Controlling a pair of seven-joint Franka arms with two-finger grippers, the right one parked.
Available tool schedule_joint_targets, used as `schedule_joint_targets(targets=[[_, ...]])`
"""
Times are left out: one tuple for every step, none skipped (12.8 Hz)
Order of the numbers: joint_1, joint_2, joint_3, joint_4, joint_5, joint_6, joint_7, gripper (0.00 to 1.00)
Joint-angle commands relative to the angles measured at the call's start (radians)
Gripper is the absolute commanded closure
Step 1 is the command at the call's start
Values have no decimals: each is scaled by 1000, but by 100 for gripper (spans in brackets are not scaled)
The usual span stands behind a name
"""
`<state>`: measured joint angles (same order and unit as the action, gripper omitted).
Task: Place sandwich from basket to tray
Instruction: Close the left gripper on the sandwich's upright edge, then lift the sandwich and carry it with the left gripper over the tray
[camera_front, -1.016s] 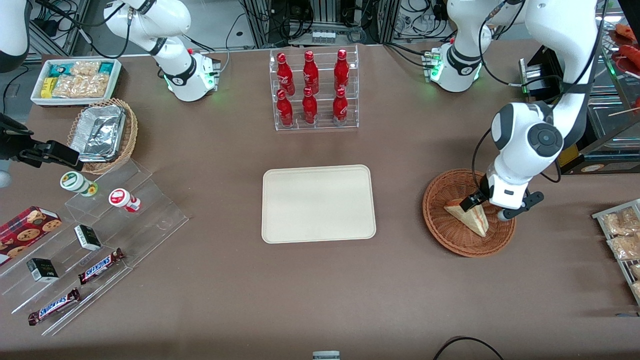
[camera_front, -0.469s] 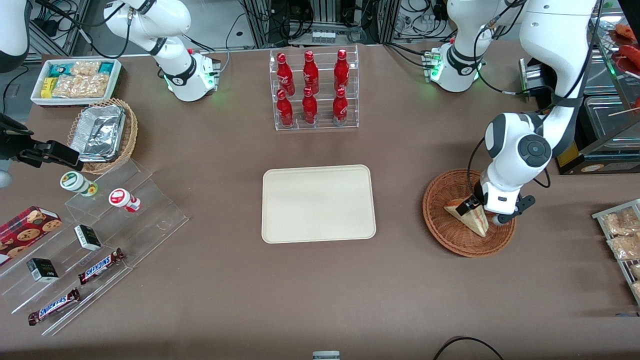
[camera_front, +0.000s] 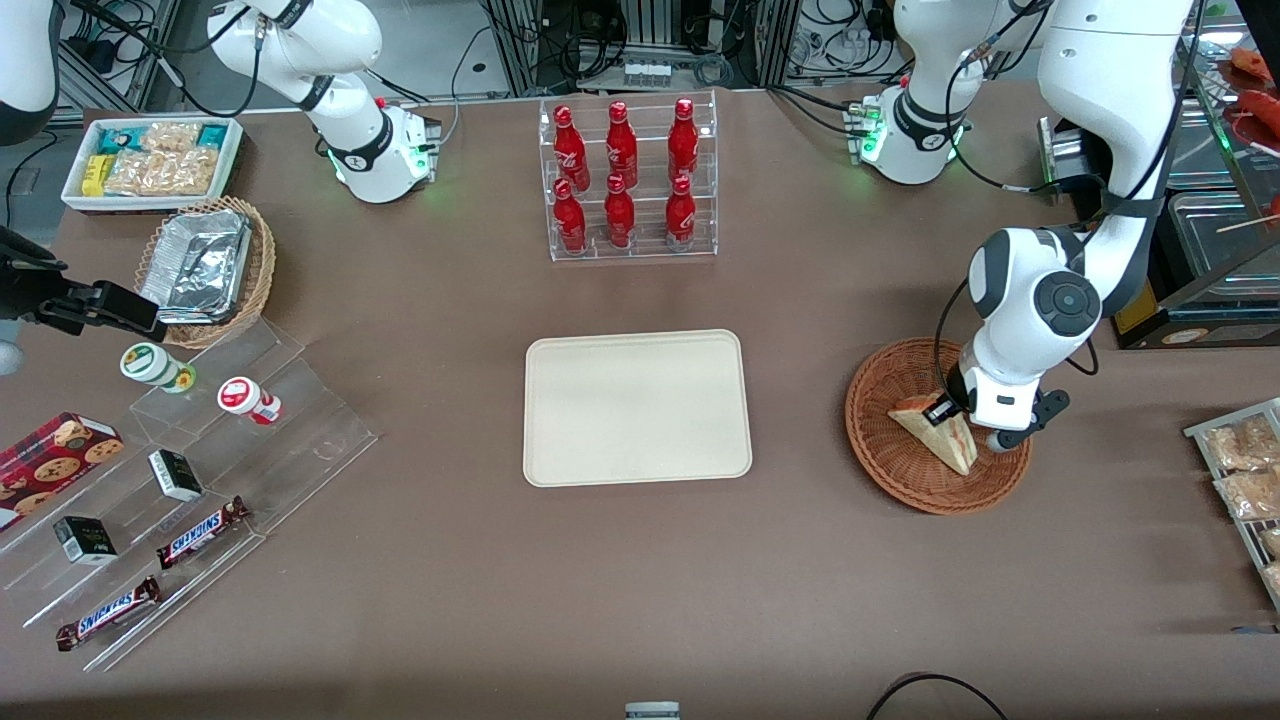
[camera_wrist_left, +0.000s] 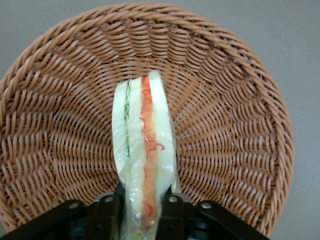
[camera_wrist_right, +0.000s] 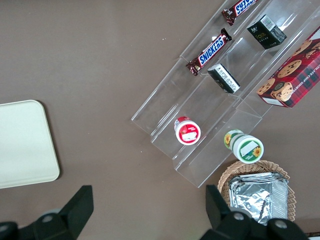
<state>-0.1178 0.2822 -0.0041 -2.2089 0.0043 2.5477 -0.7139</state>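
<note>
Tray (camera_front: 637, 408) lies well apart from our pincer (camera_wrist_left: 142, 207), toward the parked arm's end. Pincer sits low in the basket (camera_front: 900, 470), fingers (camera_wrist_left: 107, 210) clamping the sandwich (camera_wrist_left: 142, 150). Grasp step; next we lift, then carry.

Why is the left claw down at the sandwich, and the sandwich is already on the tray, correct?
Not correct. The sandwich lies in the basket, not on the tray, which carries nothing. The front view shows this. The claw is indeed down at the sandwich, one finger on each side of it, as the left wrist view shows.
</note>
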Motion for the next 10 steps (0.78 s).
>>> schedule_joint_targets(targets=[[-11,-38,4,44,3,-90,-19,82],[-13,-55,4,81,6,-166,-18,82],[-13,-76,-5,118,9,-247,-16,82],[-13,-93,-25,165,16,-329,-15,82],[-13,-100,-42,217,17,-407,-12,82],[-13,-97,-72,288,17,-481,-12,82],[-13,-91,-101,348,17,-547,-12,82],[-13,-80,-138,400,16,-598,-13,82],[-13,-72,-177,437,16,-625,-18,82],[-14,-61,-213,458,14,-632,-21,82]])
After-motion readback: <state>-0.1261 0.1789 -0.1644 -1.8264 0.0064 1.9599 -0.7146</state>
